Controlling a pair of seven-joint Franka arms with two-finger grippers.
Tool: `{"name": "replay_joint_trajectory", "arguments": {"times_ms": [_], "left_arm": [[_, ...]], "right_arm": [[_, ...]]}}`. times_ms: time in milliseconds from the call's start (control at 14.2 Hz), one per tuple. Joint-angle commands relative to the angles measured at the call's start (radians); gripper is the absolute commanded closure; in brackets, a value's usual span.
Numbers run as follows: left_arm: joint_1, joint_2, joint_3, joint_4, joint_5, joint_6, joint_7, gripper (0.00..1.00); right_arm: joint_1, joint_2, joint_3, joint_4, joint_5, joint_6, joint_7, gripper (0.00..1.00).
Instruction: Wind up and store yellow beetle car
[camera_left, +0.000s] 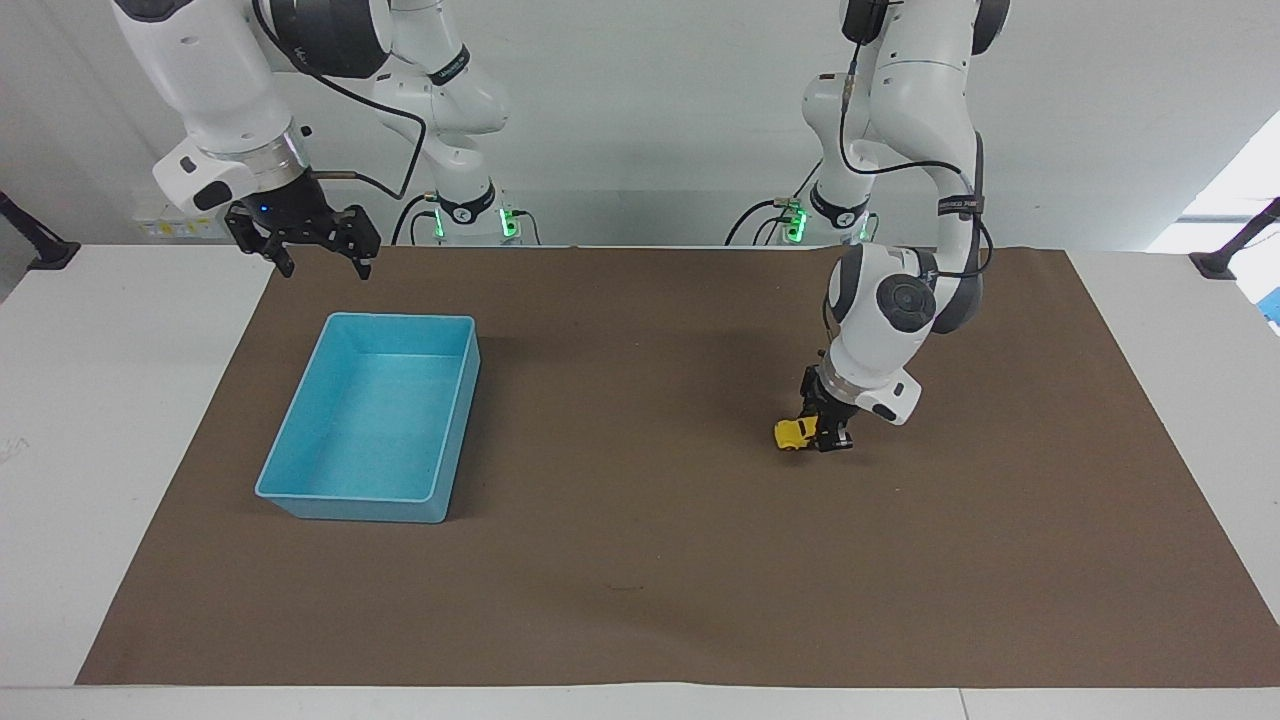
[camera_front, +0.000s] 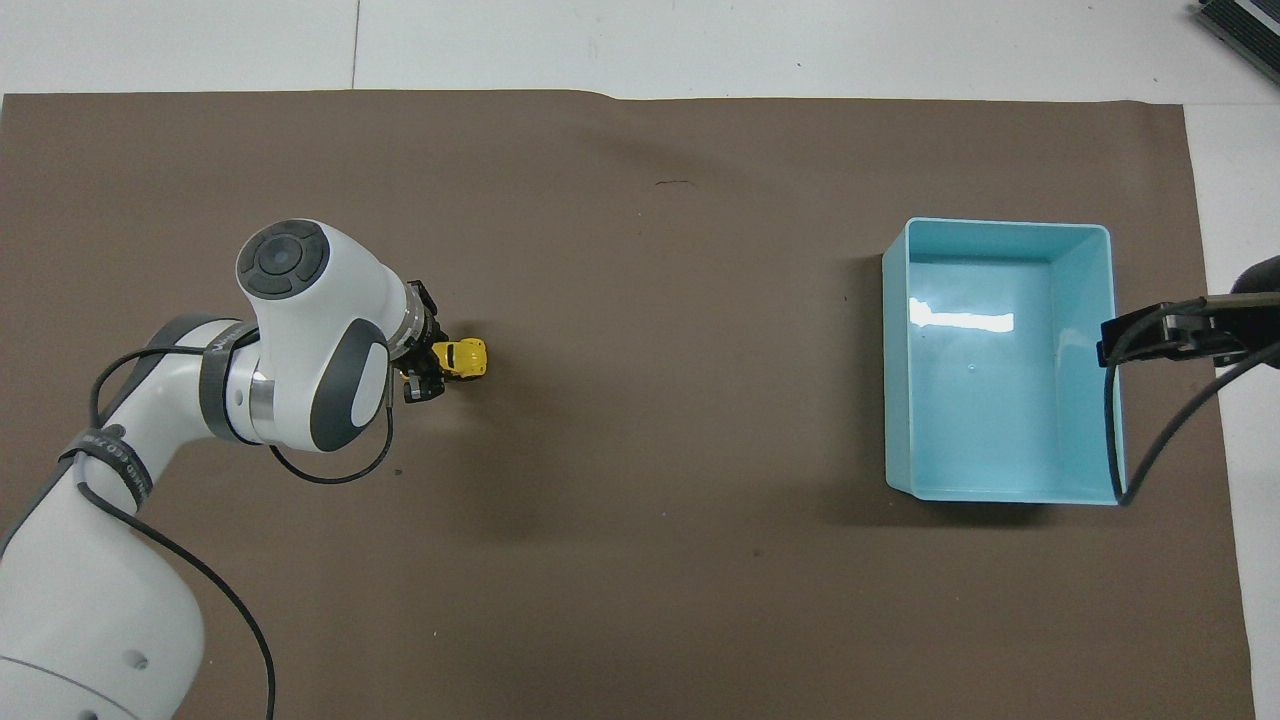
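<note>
The yellow beetle car (camera_left: 793, 434) (camera_front: 465, 357) sat on the brown mat (camera_left: 640, 560) (camera_front: 640, 600), toward the left arm's end of the table, wheels down on the mat as far as the facing view showed. Only its front half showed; the rest was tucked between the fingers of the left gripper (camera_left: 822, 432) (camera_front: 424, 366). The left gripper was down at mat level, clamped on the rear of the car, fingers on either side of the body. Left arm's wrist leaned over it, tilted, with the round joint cap (camera_left: 906, 299) (camera_front: 281, 258) above and covering most of the gripper in the overhead view. A black cable (camera_front: 330, 475) looped under the wrist.

The blue tray (camera_left: 300, 490) (camera_front: 1000, 490) lay on the mat toward the right arm's end, well apart from the car, nothing visible inside it. Tray rim was level, long side running away from the robots.

The right gripper (camera_left: 318, 260) hung in the air over the tray's right-hand side as seen in the overhead view, not touching it, fingers spread apart with nothing between them. The right arm waited there. In the overhead view only its dark tip (camera_front: 1170, 335) and cable showed, over the tray's wall.

White table (camera_left: 120, 400) (camera_front: 700, 40) showed around the mat.
</note>
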Motion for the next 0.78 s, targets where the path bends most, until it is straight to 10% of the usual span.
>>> {"name": "replay_joint_trajectory", "arguments": {"times_ms": [0, 705], "left_arm": [[0.031, -0.014, 0.002, 0.020, 0.002, -0.026, 0.021, 0.00], [0.045, -0.014, 0.002, 0.061, 0.002, -0.077, 0.019, 0.00]], "right_arm": [[-0.007, 0.000, 0.003, 0.002, 0.018, -0.011, 0.011, 0.00], [-0.007, 0.000, 0.003, 0.002, 0.018, -0.011, 0.011, 0.00]]}}
